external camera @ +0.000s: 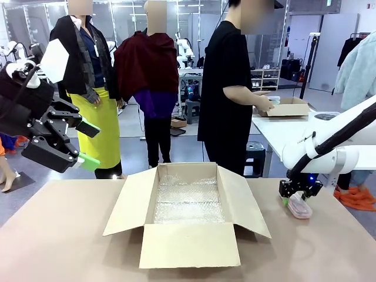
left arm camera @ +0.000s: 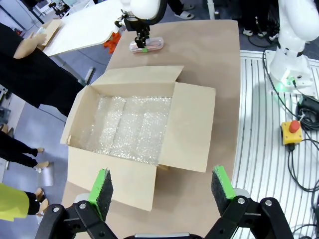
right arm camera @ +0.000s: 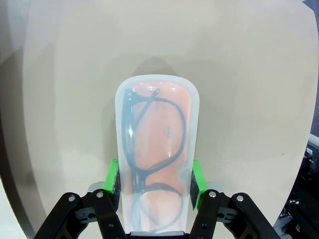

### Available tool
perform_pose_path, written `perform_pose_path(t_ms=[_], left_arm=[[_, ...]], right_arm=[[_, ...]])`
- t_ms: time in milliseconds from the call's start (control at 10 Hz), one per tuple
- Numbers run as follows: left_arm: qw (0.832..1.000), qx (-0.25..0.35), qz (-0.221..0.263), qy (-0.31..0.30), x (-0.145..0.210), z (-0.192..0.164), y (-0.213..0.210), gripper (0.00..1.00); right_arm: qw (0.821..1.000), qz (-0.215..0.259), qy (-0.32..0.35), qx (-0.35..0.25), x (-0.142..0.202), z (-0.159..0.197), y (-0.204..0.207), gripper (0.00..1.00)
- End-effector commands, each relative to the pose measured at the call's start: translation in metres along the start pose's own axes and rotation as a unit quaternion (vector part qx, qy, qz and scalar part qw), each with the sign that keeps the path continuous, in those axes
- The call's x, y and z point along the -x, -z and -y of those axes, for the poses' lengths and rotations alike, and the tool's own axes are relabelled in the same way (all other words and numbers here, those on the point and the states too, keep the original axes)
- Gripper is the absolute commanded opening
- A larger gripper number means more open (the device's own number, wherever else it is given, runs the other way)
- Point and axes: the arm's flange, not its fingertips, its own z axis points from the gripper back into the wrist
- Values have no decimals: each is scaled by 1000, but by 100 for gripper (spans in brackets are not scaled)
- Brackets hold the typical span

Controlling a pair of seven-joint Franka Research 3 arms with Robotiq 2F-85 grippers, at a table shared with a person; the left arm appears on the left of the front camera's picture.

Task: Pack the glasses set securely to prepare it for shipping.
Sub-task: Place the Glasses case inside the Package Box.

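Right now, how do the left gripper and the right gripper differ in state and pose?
The left gripper is open and empty; the right gripper is shut on the pink glasses case. The left gripper hangs above the table; the right gripper is low at the tabletop. Both have black fingers with green pads.

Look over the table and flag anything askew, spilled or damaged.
Nothing stands out. The cardboard box sits open, flaps spread, bubble wrap lying flat inside. The pink glasses case lies flat on the table, intact, gripped squarely across its sides by the right gripper.
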Motion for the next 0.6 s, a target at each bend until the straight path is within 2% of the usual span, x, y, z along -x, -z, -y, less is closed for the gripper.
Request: perform_pose_path(t_ms=[0, 200, 400, 500], left_arm=[[1000, 6, -3, 1, 1, 1, -2, 100], [1000, 6, -3, 1, 1, 1, -2, 100], [1000, 6, -3, 1, 1, 1, -2, 100], [1000, 6, -3, 1, 1, 1, -2, 100]], right_arm=[[1000, -8, 15, 2, -5, -6, -2, 39], [1000, 17, -14, 3, -1, -12, -27, 39], [997, 32, -74, 1, 4, -25, -77, 39], [994, 52, -94, 25, 8, -37, -99, 39]])
